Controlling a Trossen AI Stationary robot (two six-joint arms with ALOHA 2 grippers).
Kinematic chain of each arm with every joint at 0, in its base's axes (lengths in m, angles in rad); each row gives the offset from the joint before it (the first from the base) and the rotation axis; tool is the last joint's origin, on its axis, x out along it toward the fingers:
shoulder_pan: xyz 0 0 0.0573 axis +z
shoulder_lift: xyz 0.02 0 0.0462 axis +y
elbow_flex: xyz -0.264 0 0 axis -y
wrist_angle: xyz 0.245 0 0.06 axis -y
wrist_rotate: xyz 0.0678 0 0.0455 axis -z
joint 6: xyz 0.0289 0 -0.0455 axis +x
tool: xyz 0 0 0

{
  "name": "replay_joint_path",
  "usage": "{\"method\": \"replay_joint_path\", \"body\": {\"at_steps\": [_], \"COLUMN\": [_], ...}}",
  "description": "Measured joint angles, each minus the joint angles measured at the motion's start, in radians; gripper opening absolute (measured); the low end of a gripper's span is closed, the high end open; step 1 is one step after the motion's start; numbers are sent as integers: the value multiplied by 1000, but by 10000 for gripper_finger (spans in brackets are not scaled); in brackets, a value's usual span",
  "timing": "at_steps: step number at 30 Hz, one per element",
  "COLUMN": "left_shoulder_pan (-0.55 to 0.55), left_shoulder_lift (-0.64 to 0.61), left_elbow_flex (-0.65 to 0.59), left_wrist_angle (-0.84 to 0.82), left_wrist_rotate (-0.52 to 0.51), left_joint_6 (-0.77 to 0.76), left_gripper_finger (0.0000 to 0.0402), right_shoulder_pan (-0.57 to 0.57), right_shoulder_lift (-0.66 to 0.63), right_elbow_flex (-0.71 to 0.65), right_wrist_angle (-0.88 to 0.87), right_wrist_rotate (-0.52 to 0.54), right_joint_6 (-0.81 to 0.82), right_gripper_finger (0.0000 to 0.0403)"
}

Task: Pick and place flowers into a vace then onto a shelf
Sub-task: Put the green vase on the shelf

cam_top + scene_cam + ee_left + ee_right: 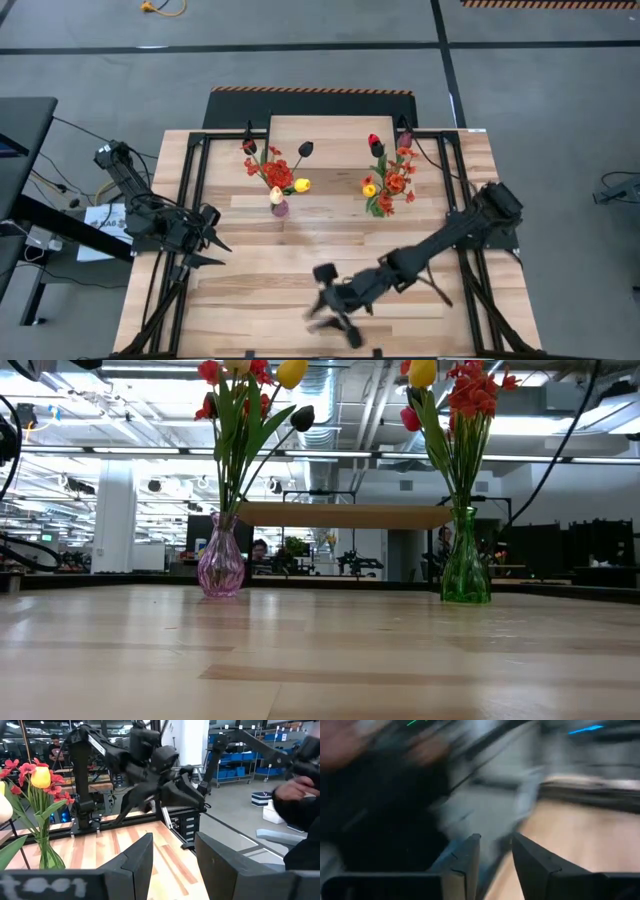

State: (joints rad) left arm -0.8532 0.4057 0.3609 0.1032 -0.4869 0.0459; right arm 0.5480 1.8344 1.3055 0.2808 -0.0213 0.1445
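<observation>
Even overhead light falls on the pale wood-plank worktop (330, 265), leaving only faint shadows, while the low view is backlit by bright ceiling strip lights, though the clear pink glass vase (221, 568) still shows its colour. The dark right tool (335, 318) smears with motion blur from above. The right wrist view is blurred almost throughout.

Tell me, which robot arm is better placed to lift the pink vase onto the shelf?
Probably the left. The left gripper, open and empty, sits beside the pink vase. The right gripper is near the table's front edge, farther off.
</observation>
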Motion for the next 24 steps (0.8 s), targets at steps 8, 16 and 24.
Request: {"method": "replay_joint_path", "body": {"at_steps": [8,16,24], "left_shoulder_pan": [0,0,0], "left_shoulder_lift": [0,0,0], "left_elbow_flex": [0,0,0], "left_wrist_angle": [-8,-15,5], "left_wrist_rotate": [-1,-71,-110], "left_joint_6": [-3,-58,-65], "left_gripper_finger": [134,134,134], "right_shoulder_pan": [-7,147,240], "right_shoulder_lift": [-298,-540,-916], "right_elbow_flex": [44,-94,-532], "right_wrist_angle": [-630,-794,-614], "right_wrist_rotate": [-93,202,574], "right_joint_6": [-168,-84,36], "right_gripper_finger": [54,26,20]}}
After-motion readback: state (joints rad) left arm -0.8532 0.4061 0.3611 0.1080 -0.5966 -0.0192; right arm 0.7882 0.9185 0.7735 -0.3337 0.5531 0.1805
